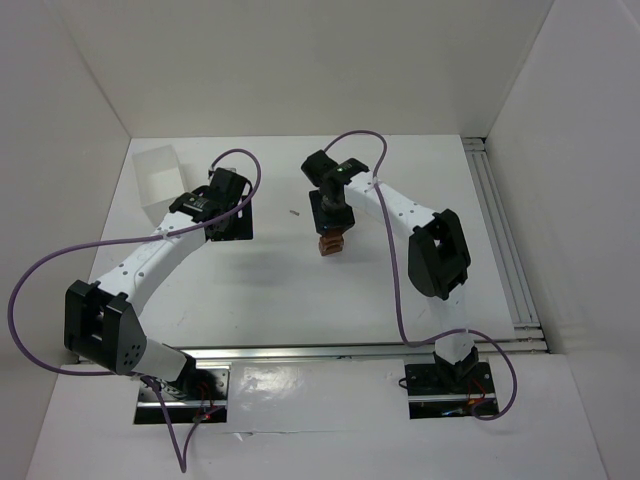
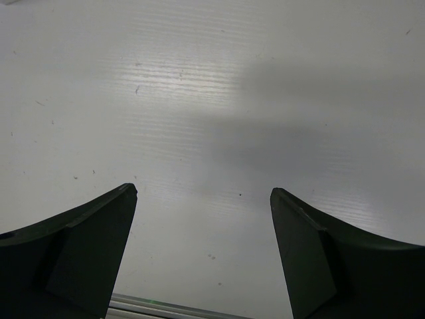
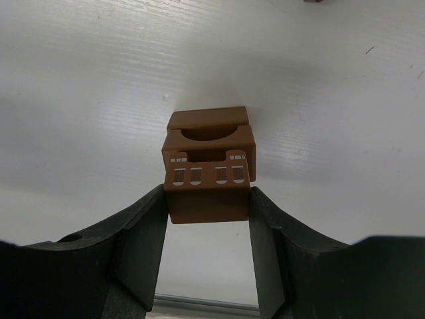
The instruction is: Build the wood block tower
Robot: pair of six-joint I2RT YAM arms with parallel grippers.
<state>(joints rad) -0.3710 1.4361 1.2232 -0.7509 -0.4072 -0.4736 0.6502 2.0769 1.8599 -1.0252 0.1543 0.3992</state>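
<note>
1. My right gripper (image 3: 208, 193) is clamped on one wood block (image 3: 209, 207) at the middle of the table (image 1: 270, 290).
2. The tower (image 3: 209, 136) lies straight beyond it along my fingers, seemingly touching.
3. My left gripper (image 2: 202, 196) is spread wide, empty and well apart, so the right arm is nearer.

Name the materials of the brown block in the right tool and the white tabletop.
Reddish-brown window-printed block: probably wood, smooth matte paint or stain; no grain shows, so unsure. White ribbed tabletop: likely painted or laminated board, slight sheen; fine parallel ribs, soft glare.
</note>
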